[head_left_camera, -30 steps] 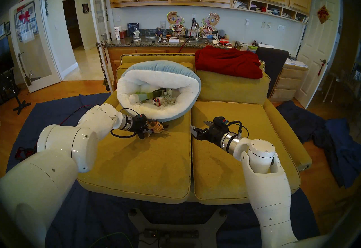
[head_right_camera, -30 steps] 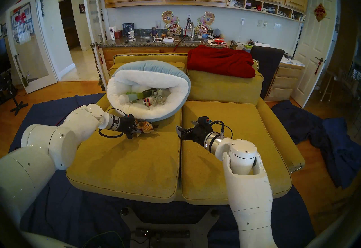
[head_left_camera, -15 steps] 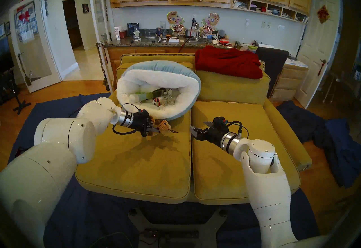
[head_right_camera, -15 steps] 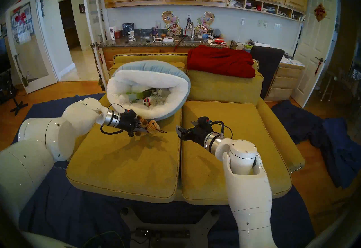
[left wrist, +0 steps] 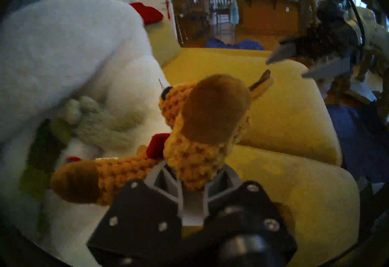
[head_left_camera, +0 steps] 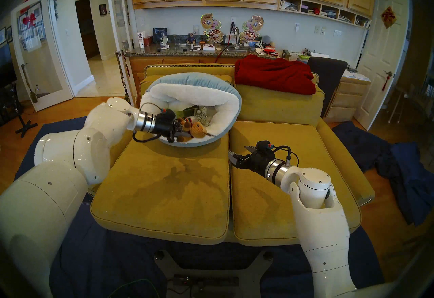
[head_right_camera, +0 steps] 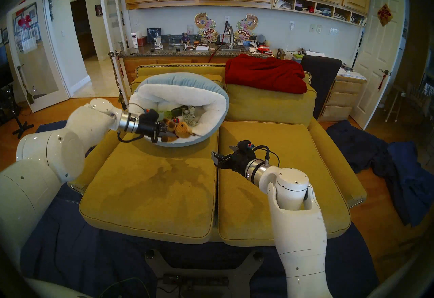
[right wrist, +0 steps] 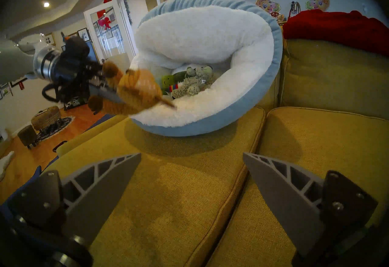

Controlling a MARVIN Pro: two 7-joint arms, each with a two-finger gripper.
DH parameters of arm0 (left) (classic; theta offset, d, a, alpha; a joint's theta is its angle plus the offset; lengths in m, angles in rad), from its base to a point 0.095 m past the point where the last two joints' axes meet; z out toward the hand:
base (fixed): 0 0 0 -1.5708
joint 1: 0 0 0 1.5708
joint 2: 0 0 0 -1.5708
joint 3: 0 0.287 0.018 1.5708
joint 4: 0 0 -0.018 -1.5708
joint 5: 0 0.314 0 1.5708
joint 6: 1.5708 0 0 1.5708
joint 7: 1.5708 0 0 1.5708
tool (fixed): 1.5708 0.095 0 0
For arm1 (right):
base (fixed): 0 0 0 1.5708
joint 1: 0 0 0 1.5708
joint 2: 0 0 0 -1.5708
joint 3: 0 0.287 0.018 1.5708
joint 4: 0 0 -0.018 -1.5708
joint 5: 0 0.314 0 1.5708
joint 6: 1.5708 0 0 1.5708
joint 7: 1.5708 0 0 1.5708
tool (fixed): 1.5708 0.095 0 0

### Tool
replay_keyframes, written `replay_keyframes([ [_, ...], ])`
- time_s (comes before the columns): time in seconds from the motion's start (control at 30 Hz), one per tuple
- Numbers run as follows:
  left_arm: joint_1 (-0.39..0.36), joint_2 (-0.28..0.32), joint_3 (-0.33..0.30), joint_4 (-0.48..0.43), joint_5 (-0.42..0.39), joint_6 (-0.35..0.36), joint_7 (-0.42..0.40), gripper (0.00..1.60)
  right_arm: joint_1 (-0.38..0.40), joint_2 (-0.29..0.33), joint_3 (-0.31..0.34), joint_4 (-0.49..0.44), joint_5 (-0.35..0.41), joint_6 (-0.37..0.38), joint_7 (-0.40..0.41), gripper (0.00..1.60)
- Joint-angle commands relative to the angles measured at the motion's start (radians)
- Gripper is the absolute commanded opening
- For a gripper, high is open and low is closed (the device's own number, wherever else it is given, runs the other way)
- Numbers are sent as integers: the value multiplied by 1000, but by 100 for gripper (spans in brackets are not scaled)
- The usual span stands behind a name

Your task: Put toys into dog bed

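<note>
- Two grey fingers of the left gripper (left wrist: 192, 178) clamped on the knitted body of the brown reindeer (left wrist: 202, 125), toy held clear of the cushion.
- Just past those fingertips: the reindeer's orange-brown head (head_left_camera: 198, 129) and thin dark antler, hanging over the near rim of the dog bed (head_left_camera: 212, 135).
- Below the left gripper (head_left_camera: 182, 134): white plush of the bed's front rim, light blue outer fabric under that, then the yellow sofa cushion (head_left_camera: 164, 187) with the arm's shadow on it.
- Ahead and slightly left of the held toy, inside the bed: grey-beige lumpy plush (right wrist: 192, 83), lime-green cactus (right wrist: 167, 81), a patch of rainbow colours (right wrist: 173, 87) low between them; white-green leek mostly hidden behind the gripper in the head views.
- Farther beyond: tall folded-over back rim of the bed (right wrist: 200, 28), leaning on the sofa's backrest.
- Off to the right of the left gripper, well apart from it: right gripper (head_left_camera: 237, 157), fingers (right wrist: 109, 178) spread wide with nothing between them, hovering over the seam between the two seat cushions.
- Ahead of the right gripper (right wrist: 191, 186): bare yellow cushion, then the bed's blue outer wall (right wrist: 227, 113).
- Beyond and to the right of the right gripper: red blanket (head_left_camera: 274, 74) draped over the backrest.
- Below and around the sofa: dark blue cloth (head_left_camera: 105, 267) on the wooden floor.
</note>
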State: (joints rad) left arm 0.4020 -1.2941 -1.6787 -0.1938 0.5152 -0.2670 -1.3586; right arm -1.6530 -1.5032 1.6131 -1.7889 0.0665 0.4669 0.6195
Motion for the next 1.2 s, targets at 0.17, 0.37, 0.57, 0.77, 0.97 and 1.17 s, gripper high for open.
replay_keyframes([
  [0.17,-133,-6,-57,-116,-33,135,153,0,24,-3,-1,-27,0,-6,3,160],
  [0.37,-153,-22,-45,-74,-4,210,271,0,24,-5,0,-31,-2,-6,5,160],
  [0.57,-133,-33,-24,-40,25,232,358,0,24,-6,0,-33,-5,-5,6,160],
  [0.77,-108,-35,13,-10,70,217,380,0,24,-7,1,-34,-7,-5,7,160],
  [0.97,-104,-38,25,5,94,215,401,0,24,-9,2,-33,-9,-5,9,160],
  [1.17,-99,-31,42,1,124,205,439,0,24,-10,3,-30,-10,-6,10,160],
])
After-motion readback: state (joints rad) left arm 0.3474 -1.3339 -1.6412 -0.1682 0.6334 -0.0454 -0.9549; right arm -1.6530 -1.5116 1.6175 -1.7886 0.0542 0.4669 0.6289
